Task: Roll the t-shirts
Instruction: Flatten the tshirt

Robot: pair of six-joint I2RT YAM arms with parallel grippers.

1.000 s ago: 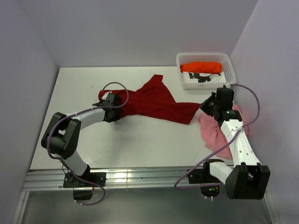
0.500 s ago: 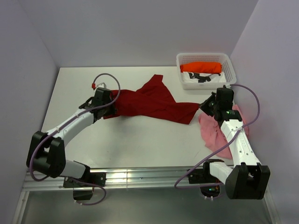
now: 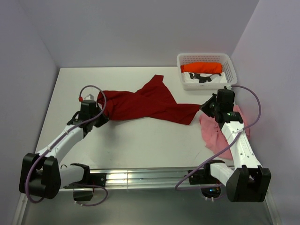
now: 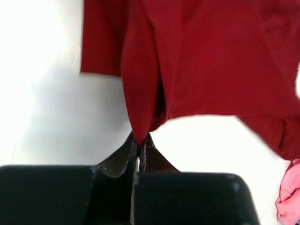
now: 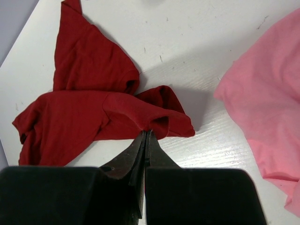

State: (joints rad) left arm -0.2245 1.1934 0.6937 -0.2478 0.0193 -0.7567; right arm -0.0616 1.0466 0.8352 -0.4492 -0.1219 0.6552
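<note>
The dark red t-shirt (image 3: 150, 103) lies stretched across the middle of the white table. My left gripper (image 3: 101, 114) is shut on its left end, and the left wrist view shows a fold of red cloth (image 4: 140, 93) pinched between the tips of that gripper (image 4: 140, 138). My right gripper (image 3: 205, 107) is shut at the shirt's right corner, where the red cloth (image 5: 108, 112) puckers into the tips of the gripper (image 5: 147, 133). A pale pink t-shirt (image 3: 214, 132) lies crumpled under the right arm. A bright orange t-shirt (image 3: 202, 68) lies rolled in the basket.
The white lattice basket (image 3: 228, 59) stands at the back right corner, with white and dark items under the orange roll. Purple-grey walls close in on the table (image 3: 140, 140) at the left, back and right. The metal rail with the arm bases runs along the near edge.
My left gripper closed on the red shirt's left end and drew it up and slightly left, stretching the shirt out. The right arm has not moved.
</note>
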